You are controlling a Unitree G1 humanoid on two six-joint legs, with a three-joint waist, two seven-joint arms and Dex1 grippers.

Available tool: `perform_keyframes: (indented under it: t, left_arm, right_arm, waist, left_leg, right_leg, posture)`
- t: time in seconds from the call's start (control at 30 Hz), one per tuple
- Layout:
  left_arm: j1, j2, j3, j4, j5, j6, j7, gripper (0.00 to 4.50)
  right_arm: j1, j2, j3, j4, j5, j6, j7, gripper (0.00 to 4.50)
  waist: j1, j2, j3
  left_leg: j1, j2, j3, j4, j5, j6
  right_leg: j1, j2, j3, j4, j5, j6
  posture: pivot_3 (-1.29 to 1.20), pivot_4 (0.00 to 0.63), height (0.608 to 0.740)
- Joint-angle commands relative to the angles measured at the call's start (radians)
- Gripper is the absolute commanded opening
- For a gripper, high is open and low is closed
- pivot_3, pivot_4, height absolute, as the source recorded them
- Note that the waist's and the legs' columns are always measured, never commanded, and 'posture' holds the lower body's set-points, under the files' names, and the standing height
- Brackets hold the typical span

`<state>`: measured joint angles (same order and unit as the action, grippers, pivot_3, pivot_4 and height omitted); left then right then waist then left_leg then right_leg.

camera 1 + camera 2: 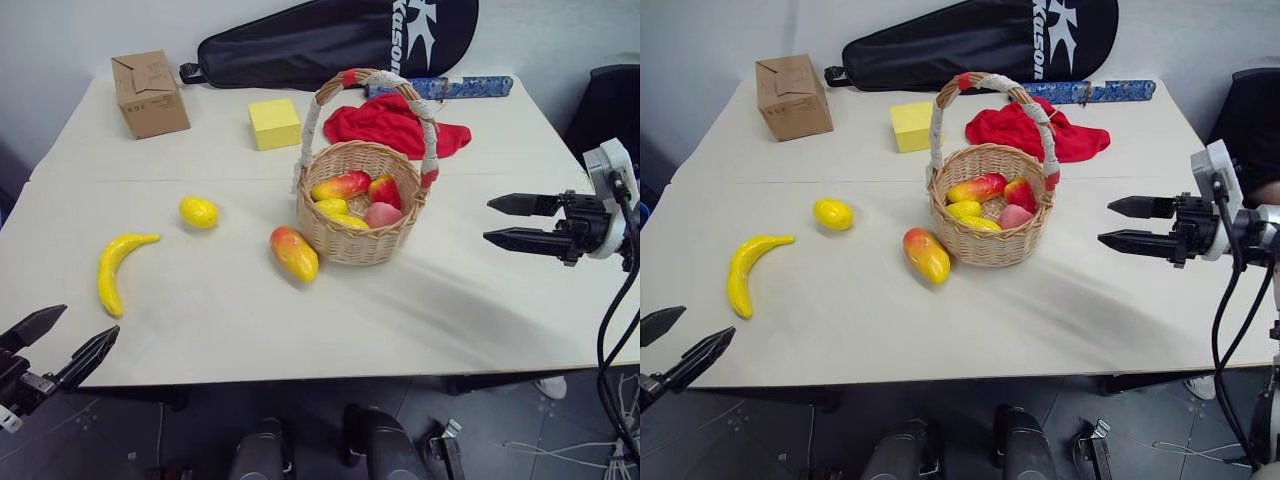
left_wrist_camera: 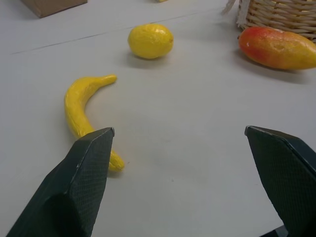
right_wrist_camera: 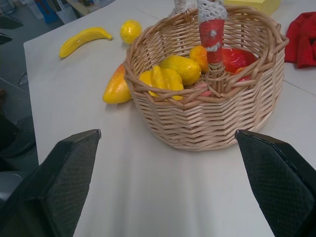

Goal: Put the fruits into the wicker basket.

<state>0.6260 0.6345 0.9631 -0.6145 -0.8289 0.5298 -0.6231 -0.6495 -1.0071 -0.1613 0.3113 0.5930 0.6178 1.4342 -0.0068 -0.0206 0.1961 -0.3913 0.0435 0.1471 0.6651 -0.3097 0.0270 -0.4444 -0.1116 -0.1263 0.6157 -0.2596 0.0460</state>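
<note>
Both pincers gape empty: left gripper (image 1: 60, 347) at lower left nearest the banana (image 1: 116, 268), right gripper (image 1: 504, 221) beside the wicker basket (image 1: 358, 243).

The left gripper (image 1: 62, 344) sits low at seven o'clock, fingers spread wide and empty, pointing toward one o'clock; the right gripper (image 1: 503, 222) hangs at three o'clock, fingers parted, empty, pointing toward nine

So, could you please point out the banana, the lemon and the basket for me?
banana (image 1: 113, 268), left eye view, middle of its curve.
lemon (image 1: 199, 212), left eye view, centre of its skin.
basket (image 1: 355, 245), left eye view, front woven wall.
</note>
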Motion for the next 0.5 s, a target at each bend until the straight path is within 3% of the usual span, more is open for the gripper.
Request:
perform_keyframes:
  t: [0.03,0.5]
  left_arm:
    - [-0.006,0.01,0.016,-0.027,-0.014,0.003,0.007,4.46]
    - [-0.055,0.02,0.01,-0.044,-0.042,0.065,0.063,4.46]
  right_arm:
    - [0.001,0.002,-0.043,-0.033,0.02,0.0,-0.009,4.5]
    - [0.037,0.005,-0.047,-0.037,-0.009,-0.056,-0.039,4.5]
  waist:
    - [0.001,0.0,0.0]
    - [0.002,0.0,0.0]
  left_leg:
    - [0.0,0.0,0.0,0.0,-0.001,-0.001]
    - [0.001,0.0,0.0,0.0,0.001,0.0]
  right_leg:
    - [0.0,0.0,0.0,0.0,0.0,0.0]
    - [0.0,0.0,0.0,0.002,0.0,0.0]
  posture:
    - [0.0,0.15,0.74]
    - [0.0,0.15,0.74]
